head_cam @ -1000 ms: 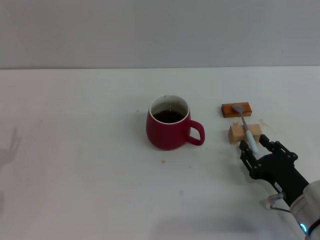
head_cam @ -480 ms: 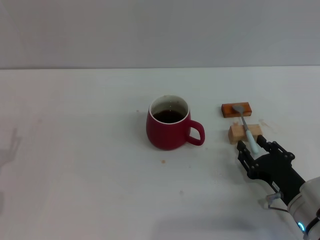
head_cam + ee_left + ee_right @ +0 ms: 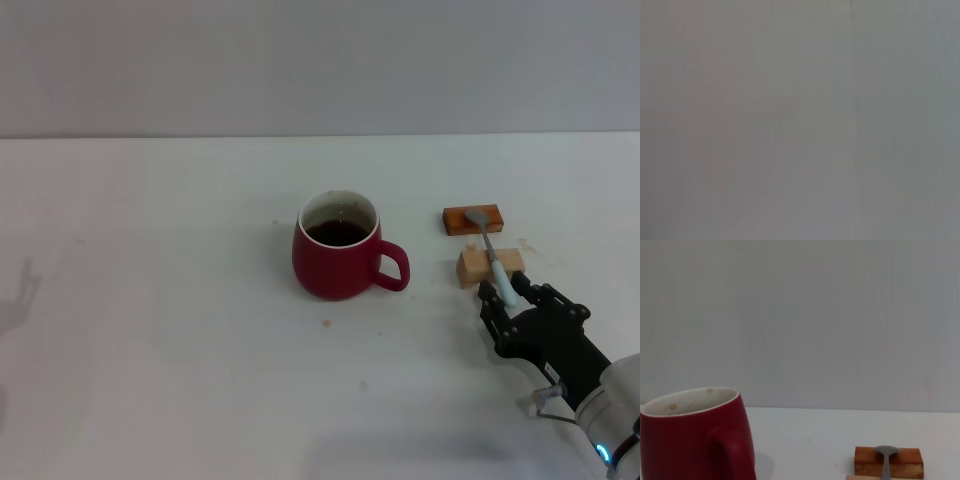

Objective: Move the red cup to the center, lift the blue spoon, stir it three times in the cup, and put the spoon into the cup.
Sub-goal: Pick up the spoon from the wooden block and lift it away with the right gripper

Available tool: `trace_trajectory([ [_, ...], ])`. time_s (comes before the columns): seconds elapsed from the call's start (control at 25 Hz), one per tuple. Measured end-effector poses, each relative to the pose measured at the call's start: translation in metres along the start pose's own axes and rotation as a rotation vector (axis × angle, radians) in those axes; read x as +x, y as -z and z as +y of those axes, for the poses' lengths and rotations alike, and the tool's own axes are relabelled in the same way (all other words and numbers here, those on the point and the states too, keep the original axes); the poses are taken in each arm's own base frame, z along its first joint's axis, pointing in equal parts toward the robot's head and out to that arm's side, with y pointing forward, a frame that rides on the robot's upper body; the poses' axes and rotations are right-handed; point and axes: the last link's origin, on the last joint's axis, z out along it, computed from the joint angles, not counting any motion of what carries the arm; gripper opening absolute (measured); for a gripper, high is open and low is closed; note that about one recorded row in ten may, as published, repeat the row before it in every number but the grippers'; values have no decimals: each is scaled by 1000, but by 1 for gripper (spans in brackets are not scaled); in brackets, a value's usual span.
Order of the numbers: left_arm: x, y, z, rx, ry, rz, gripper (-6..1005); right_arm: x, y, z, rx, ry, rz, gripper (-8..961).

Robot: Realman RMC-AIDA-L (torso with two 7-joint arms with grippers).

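Blue spoon [image 3: 492, 253] handle end sits between right tool [image 3: 503, 297] fingers.

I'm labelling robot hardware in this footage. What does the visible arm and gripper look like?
Only the right gripper shows in the head view: matte black, angular, with slim linkage fingers. Behind it sits a light grey wrist segment with a small glowing blue light and a thin cable loop. The left arm is out of view.

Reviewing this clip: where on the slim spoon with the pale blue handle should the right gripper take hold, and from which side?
Grip the slim blue-handled spoon by the free near end of its pale handle, coming from the robot's side, where the right gripper already sits. The grey bowl rests on the orange-brown block and the neck on the tan wooden block, so only the handle end overhangs.
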Motion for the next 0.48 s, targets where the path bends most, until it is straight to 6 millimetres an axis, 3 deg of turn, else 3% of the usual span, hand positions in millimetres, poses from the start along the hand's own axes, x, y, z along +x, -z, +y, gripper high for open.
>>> trace_trajectory([
  [0.48,-1,1,-1,2,0,-3,846,0,0,-1,6,-6,-1,356],
])
